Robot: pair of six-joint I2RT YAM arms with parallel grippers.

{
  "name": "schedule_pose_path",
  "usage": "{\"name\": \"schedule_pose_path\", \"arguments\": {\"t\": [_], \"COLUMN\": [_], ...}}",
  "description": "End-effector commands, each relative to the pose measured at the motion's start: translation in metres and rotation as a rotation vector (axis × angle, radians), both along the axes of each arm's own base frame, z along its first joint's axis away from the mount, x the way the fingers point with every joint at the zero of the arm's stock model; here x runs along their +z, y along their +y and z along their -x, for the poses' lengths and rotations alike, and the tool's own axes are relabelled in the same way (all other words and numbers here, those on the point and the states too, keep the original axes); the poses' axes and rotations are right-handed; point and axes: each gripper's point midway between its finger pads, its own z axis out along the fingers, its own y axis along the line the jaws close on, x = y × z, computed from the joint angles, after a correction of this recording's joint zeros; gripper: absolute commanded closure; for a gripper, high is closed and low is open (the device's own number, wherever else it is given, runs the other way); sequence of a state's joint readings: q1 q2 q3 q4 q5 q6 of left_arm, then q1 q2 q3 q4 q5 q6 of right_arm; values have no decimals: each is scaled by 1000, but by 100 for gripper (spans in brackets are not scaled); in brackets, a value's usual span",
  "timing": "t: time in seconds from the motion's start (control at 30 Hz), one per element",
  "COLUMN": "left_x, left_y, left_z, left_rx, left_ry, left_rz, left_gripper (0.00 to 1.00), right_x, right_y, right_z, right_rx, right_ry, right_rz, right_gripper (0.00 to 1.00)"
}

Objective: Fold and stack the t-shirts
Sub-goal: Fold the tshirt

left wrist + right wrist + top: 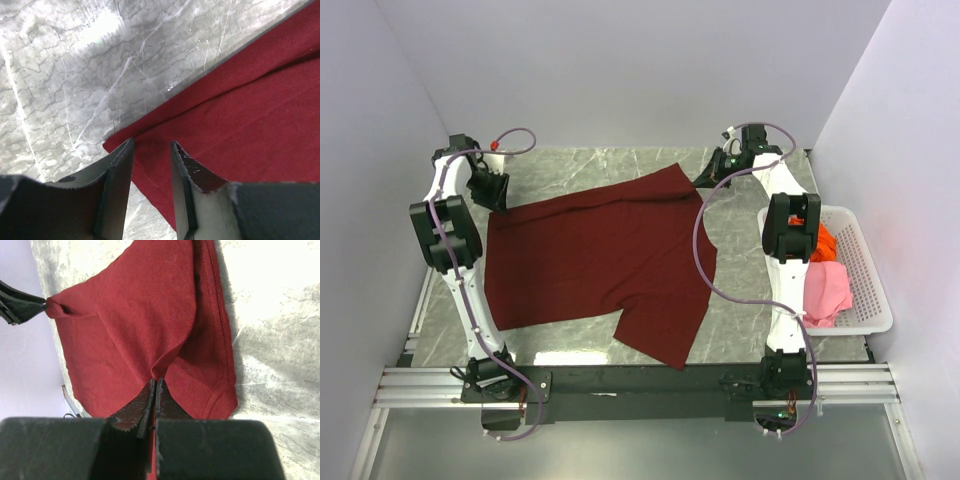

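Observation:
The dark maroon t-shirt (600, 260) lies spread on the marble table, one sleeve hanging toward the near edge. My left gripper (500, 198) is at its far left corner. In the left wrist view the jaws (152, 145) stand apart, with the shirt's corner (240, 115) lying between and under them. My right gripper (708, 178) is at the far right corner and is shut (154, 381) on a raised fold of the maroon shirt (130, 315). The orange t-shirt (826, 240) and the pink t-shirt (825, 290) lie crumpled in the basket.
The white perforated basket (875, 270) stands at the table's right edge, beside the right arm. Pale walls close in the far side and both flanks. A metal rail (640, 385) runs along the near edge. The left gripper's tips show in the right wrist view (20, 307).

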State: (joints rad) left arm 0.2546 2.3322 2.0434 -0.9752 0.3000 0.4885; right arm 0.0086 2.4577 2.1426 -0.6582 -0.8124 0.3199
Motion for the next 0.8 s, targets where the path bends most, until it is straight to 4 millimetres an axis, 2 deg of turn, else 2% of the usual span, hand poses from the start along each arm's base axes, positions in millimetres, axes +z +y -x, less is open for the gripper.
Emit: {"name": "schedule_pose_path", "arguments": {"t": [0.0,0.13,0.3,0.53,0.77], "left_x": [10,9,8,11,9], "left_y": [5,6,3,-4,-4], "left_z": [-1,-4,-6,-3,-4], "left_rx": [-12,1,-7,-24,-15], "left_ry": [-18,-13,-11,-10,-3], "left_rz": [-32,-34,-18,19,24], "left_gripper": [59,53,52,70,76], "right_x": [17,18,17,17,18], "right_y": [-1,0,0,1,0], "right_z": [-4,-3,-3,-3,-4], "right_rx": [8,11,11,11,8], "right_ry": [-47,-44,-42,-42,-45], "right_rz": [-8,-11,-12,-16,-19], "right_gripper": [100,100,100,100,100]}}
